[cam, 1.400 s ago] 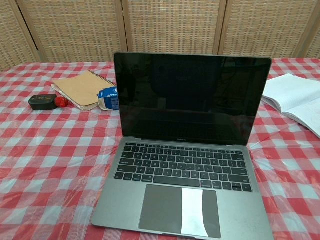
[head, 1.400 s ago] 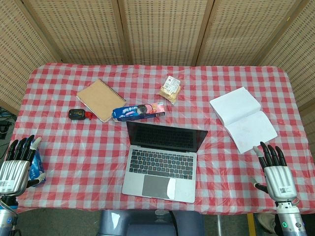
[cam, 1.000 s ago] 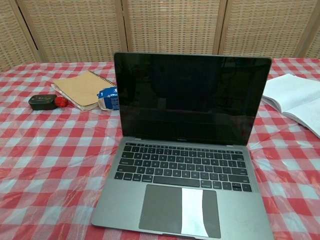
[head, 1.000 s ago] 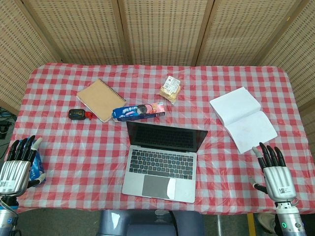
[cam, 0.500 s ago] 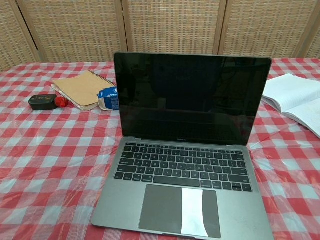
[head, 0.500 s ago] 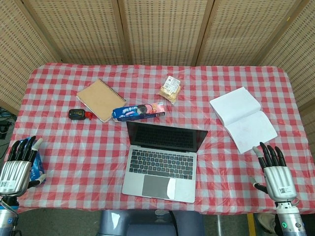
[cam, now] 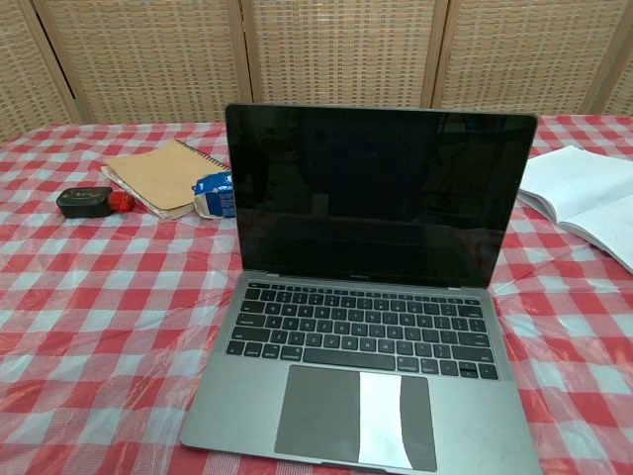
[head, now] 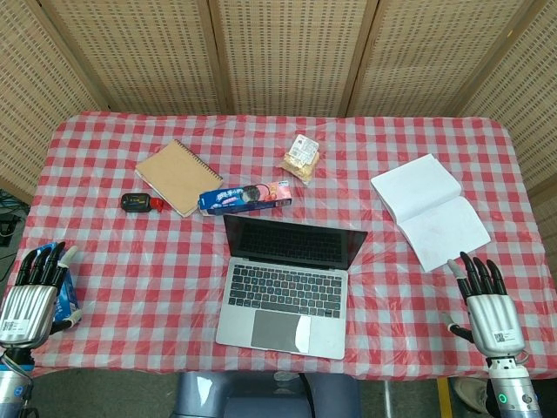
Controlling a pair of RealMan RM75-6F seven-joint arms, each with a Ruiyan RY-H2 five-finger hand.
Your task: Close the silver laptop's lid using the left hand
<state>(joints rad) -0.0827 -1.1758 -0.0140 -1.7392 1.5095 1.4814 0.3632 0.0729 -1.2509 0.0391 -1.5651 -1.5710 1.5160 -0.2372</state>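
Starting at the far left of the head view: left hand (head: 29,300) sits at the surface's (head: 130,261) 8 o'clock corner, palm down, fingers apart and extended, holding nothing. A blue packet (head: 68,300) lies just beside it on its inner side; whether the two touch, I cannot tell. The hand is well apart from the laptop.

Moving right along the red-and-white checked cloth: a small black device (head: 136,202) with a red tip lies at about 10 o'clock from the laptop, with a brown spiral notebook (head: 177,177) just beyond it. A blue biscuit pack (head: 244,198) lies just behind the laptop lid, at its 12 o'clock, slightly toward 11. A small snack bag (head: 301,158) sits further back, at about 12 o'clock.

Silver laptop (head: 288,285) is at the middle of the surface near the front edge, lid open and upright, screen dark. In the chest view the laptop (cam: 366,327) fills the centre, keyboard and trackpad fully exposed, and neither hand shows.

At 2 o'clock from the laptop an open white book (head: 429,209) lies flat.

Right hand (head: 486,305) is at the 4 o'clock corner, fingers extended and slightly apart, empty, well apart from the laptop.
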